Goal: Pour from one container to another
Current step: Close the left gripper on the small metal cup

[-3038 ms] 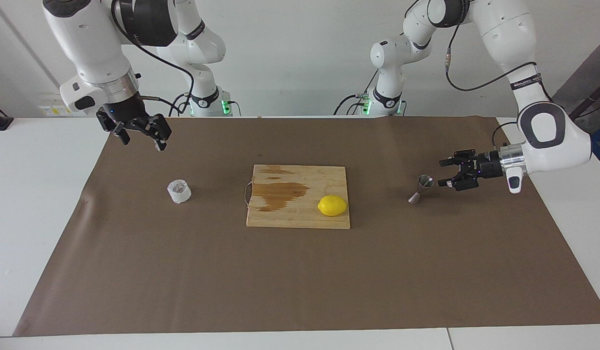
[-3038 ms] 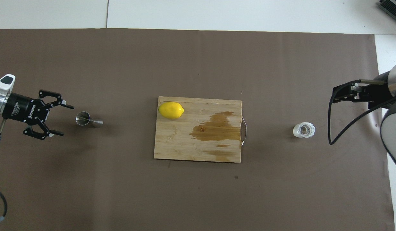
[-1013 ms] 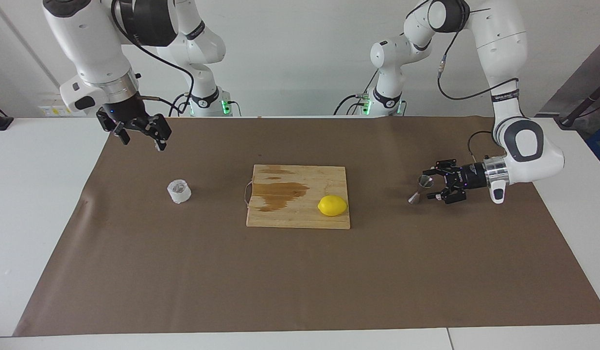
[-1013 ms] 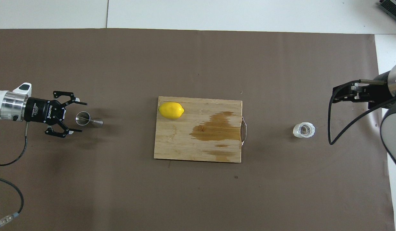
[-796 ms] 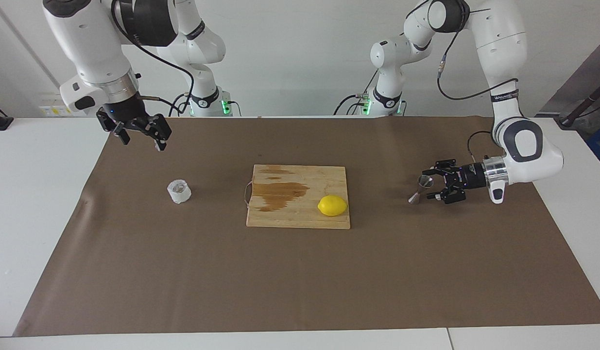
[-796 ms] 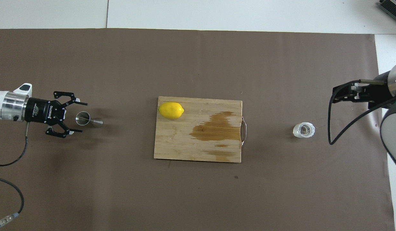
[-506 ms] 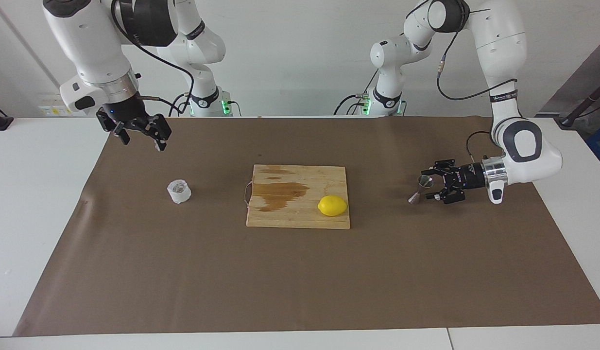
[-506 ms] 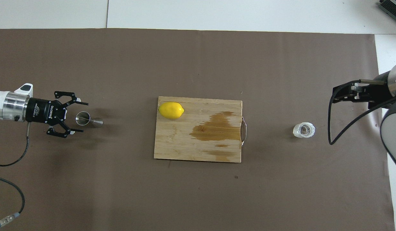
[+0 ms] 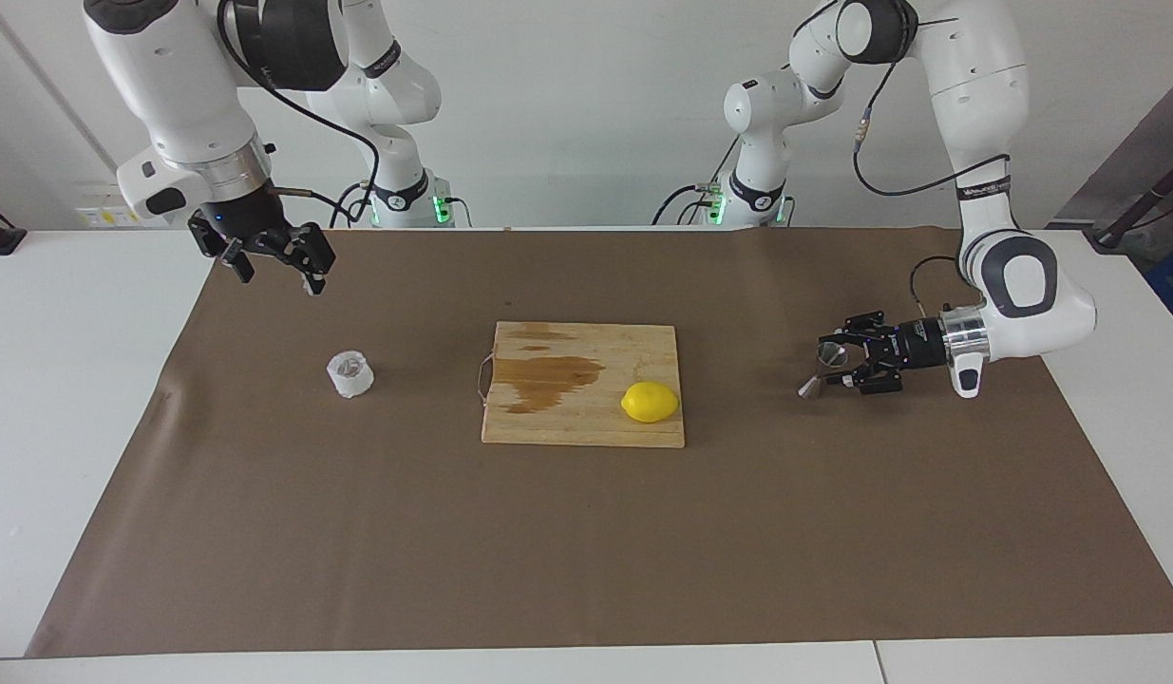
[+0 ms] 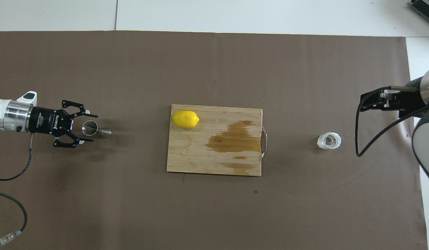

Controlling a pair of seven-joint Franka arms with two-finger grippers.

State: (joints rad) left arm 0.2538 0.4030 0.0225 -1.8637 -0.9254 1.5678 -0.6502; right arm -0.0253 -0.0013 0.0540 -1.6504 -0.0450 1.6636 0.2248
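The small white crinkled cup (image 9: 350,373) (image 10: 329,140) stands on the brown mat toward the right arm's end. At the left arm's end stands the steel hourglass jigger (image 9: 812,388) (image 10: 102,132), upright. My left gripper (image 9: 829,360) (image 10: 93,128) lies level just above the mat. Its fingers sit on either side of the jigger's upper cone, with small gaps still showing. My right gripper (image 9: 274,267) (image 10: 364,102) waits open in the air, over the mat beside the cup, holding nothing.
A wooden cutting board (image 9: 586,423) (image 10: 200,156) with a dark wet stain lies mid-table between the two containers. A lemon (image 9: 650,402) (image 10: 185,119) rests on the board's corner nearest the jigger. The brown mat (image 9: 586,551) covers the table.
My left gripper slid toward the jigger until its fingers straddled it, and the fingers have narrowed in the last half second. The right arm, cup and jigger have not moved.
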